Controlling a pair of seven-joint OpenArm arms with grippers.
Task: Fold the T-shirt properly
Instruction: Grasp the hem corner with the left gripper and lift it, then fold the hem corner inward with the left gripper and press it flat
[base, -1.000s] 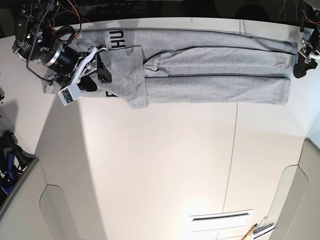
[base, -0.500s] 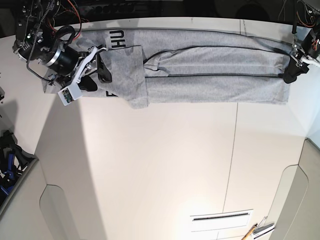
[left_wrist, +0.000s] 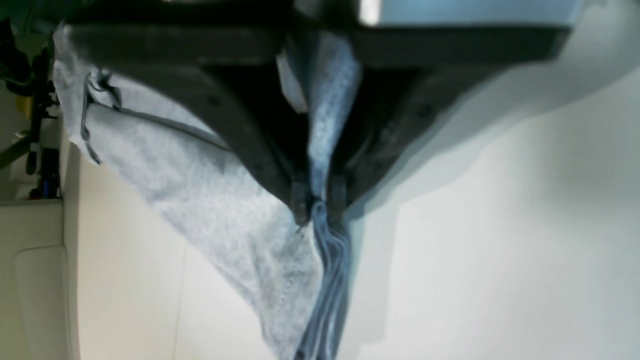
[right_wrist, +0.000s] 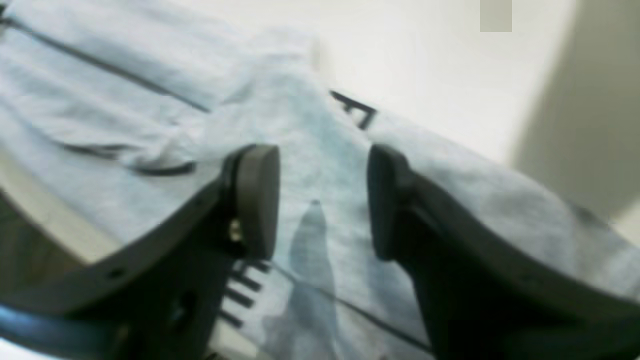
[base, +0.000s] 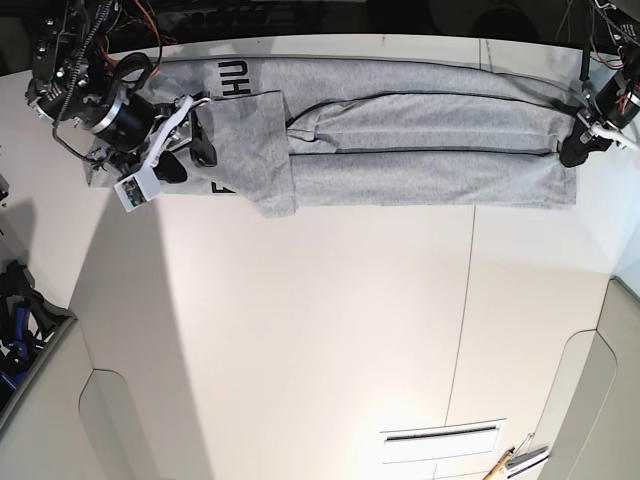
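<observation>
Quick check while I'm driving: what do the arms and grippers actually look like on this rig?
Both grippers have curved matte-black fingers with flat dark pads. The right arm is black with a silver ring, red and black loose cables and a small white camera block. The left gripper is black with white trim.

A smooth cream-white worktop (base: 330, 330) fills most of the base view, with a thin straight seam running down it below the shirt's right half. Directly on it, along the far edge, lies a heather-grey cotton T-shirt (base: 420, 150), folded lengthwise into a long flat band with dark fold lines along it. Black block letters show at the band's left end, where a sleeve flap is turned over. Well away from the shirt, at the near edge, a white slotted plate (base: 440, 436) sits in the worktop.
</observation>
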